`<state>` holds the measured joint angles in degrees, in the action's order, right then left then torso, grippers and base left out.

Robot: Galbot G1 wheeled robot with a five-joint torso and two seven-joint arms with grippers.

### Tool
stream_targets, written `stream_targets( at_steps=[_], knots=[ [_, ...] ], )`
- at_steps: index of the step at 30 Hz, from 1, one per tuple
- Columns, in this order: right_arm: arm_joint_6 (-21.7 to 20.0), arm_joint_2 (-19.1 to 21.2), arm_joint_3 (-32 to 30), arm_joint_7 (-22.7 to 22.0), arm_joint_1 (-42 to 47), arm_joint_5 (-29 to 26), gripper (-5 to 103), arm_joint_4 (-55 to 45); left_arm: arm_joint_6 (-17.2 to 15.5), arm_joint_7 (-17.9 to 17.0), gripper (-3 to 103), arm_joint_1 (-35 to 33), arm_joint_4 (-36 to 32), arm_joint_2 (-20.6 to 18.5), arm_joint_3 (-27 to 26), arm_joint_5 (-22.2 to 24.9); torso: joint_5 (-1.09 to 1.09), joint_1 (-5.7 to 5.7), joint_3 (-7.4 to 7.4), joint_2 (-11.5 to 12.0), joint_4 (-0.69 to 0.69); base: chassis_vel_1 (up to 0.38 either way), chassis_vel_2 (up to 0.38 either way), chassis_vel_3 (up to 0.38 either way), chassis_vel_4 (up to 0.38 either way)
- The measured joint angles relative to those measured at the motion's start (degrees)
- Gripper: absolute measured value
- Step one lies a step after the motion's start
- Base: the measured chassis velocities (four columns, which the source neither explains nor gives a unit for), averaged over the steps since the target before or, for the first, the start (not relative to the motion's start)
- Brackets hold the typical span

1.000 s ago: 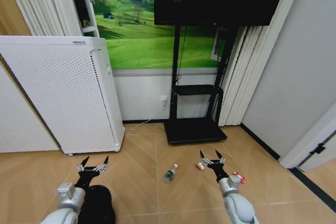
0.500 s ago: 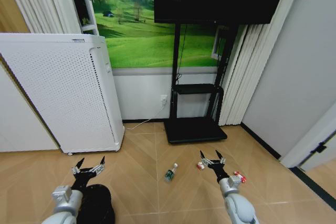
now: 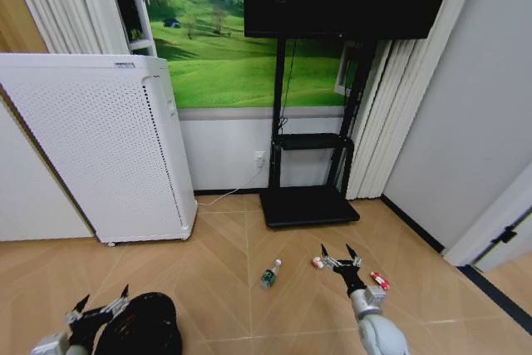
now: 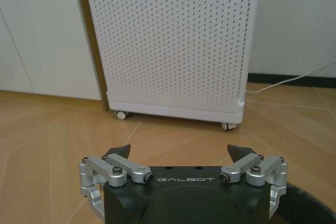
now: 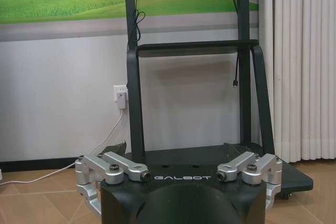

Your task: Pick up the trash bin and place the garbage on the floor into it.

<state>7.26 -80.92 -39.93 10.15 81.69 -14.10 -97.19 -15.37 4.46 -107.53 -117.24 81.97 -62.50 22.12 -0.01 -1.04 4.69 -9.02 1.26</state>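
The trash bin (image 3: pixel 143 327) is a small black round bin standing on the floor (image 3: pixel 224 288) at the lower left; its dark rim (image 4: pixel 311 203) shows in the left wrist view. My left gripper (image 3: pixel 100 303) hangs open just left of the bin, low near the floor, fingers spread (image 4: pixel 178 151). The garbage lies further right: a clear bottle (image 3: pixel 268 274) with a green label, and two tiny red-and-white pieces (image 3: pixel 317 263) (image 3: pixel 379 280). My right gripper (image 3: pixel 338 253) is open, hovering between the two small pieces, and faces the TV stand (image 5: pixel 176 148).
A tall white perforated appliance (image 3: pixel 100 147) (image 4: pixel 173 40) stands on castors behind the bin. A black TV stand (image 3: pixel 307 197) (image 5: pixel 189 51) with a flat base sits against the wall behind the garbage. A white cable (image 3: pixel 229 191) runs along the wall.
My left arm has dropped and swung left, from above the bin to beside its left rim. The right gripper has sunk slightly. The bin and garbage have not moved.
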Motion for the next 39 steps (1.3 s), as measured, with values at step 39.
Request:
stream_targets(
  at_steps=[39],
  knots=[
    [-0.26, 0.98, 0.27, -1.40, -1.59, -1.08, 100, 4.92, -27.14, -3.60, 100, 4.08, 4.66, -1.95, -0.43, 5.53, 0.01, -0.07, 0.16, -0.21, 0.01, 0.000, 0.000, 0.000, 0.000]
  ],
)
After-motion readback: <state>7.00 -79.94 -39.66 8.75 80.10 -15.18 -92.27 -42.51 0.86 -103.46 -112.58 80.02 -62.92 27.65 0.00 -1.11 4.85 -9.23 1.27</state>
